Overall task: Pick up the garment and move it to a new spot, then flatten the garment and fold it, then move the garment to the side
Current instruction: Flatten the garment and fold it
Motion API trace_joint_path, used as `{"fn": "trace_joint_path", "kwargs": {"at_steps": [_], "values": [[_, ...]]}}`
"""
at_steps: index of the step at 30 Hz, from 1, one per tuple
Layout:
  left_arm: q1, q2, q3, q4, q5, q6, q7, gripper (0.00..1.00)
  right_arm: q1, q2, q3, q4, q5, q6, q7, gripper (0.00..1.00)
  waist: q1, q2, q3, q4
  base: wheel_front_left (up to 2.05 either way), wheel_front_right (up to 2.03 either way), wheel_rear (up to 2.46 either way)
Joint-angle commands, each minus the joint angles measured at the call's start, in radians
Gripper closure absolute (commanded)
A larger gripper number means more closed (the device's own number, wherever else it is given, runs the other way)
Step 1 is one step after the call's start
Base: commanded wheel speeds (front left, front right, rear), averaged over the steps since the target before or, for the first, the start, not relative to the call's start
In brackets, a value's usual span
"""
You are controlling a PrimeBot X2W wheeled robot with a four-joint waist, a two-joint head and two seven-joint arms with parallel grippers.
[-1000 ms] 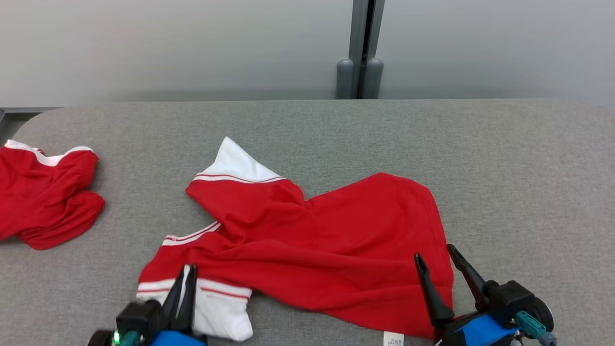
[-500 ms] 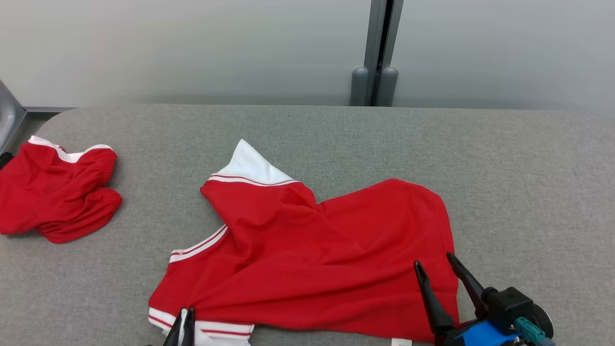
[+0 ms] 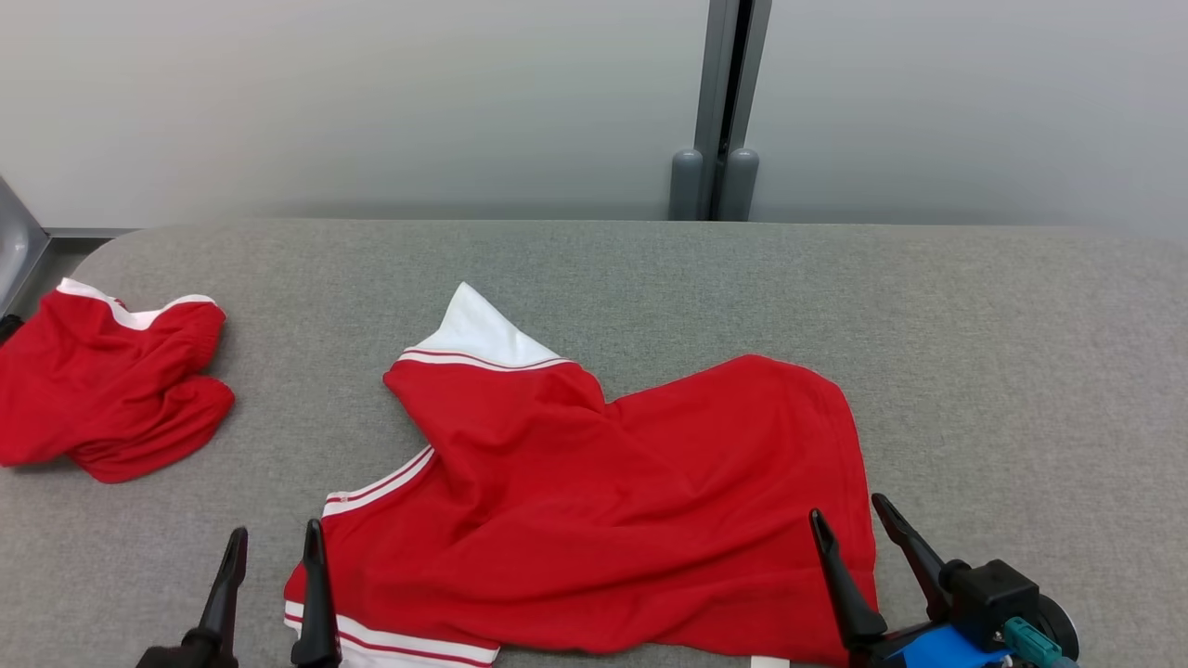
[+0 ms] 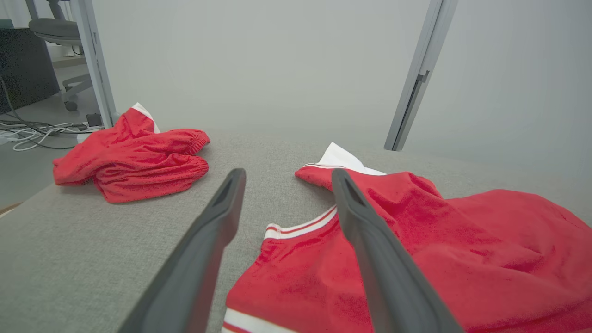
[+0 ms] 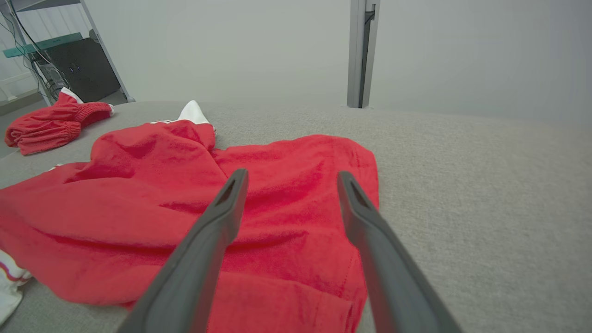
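The garment is a red shirt with white striped sleeve cuffs, lying rumpled on the grey table; one white cuff points to the far side. My left gripper stands open at the shirt's near left corner, holding nothing, its right finger at the sleeve edge. In the left wrist view the shirt lies under and right of the open left gripper. My right gripper is open over the shirt's near right edge. The right wrist view shows the right gripper open above the shirt.
A second red garment lies bunched at the table's left edge, also visible as a red heap in the left wrist view. A grey post stands behind the far table edge. Bare grey table lies right of the shirt.
My left gripper has opened and let go of the shirt's near left sleeve, which now lies flatter. The head camera has shifted, so the scene sits lower and to the right.
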Motion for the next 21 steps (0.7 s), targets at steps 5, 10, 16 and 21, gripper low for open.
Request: {"fn": "trace_joint_path", "kwargs": {"at_steps": [5, 10, 16, 21], "values": [[-0.076, 0.011, -0.020, 0.001, 0.012, -0.001, 0.000, 0.00, 0.007, -0.008, -0.002, 0.001, 0.003, 0.000, -0.001, 0.00, 0.0000, 0.0000, 0.001, -0.012, 0.00, 0.00, 0.00], [-0.158, 0.041, -0.051, 0.061, 0.011, -0.001, 0.000, 0.00, -0.004, -0.004, 0.000, 0.003, -0.006, 0.000, -0.001, 0.00, 0.0000, 0.0000, 0.008, -0.029, 0.00, 0.00, 0.00], [-0.236, 0.077, -0.092, 0.171, -0.008, -0.001, 0.000, 0.00, -0.018, -0.004, -0.001, 0.008, -0.006, 0.000, -0.001, 0.00, 0.0000, 0.0000, 0.024, -0.053, 0.00, 0.00, 0.00], [-0.286, 0.098, -0.093, 0.294, -0.006, -0.001, 0.000, 0.00, -0.023, -0.002, -0.002, 0.009, -0.009, 0.000, -0.001, 0.00, 0.0000, 0.0000, 0.034, -0.068, 0.00, 0.00, 0.00]]}}
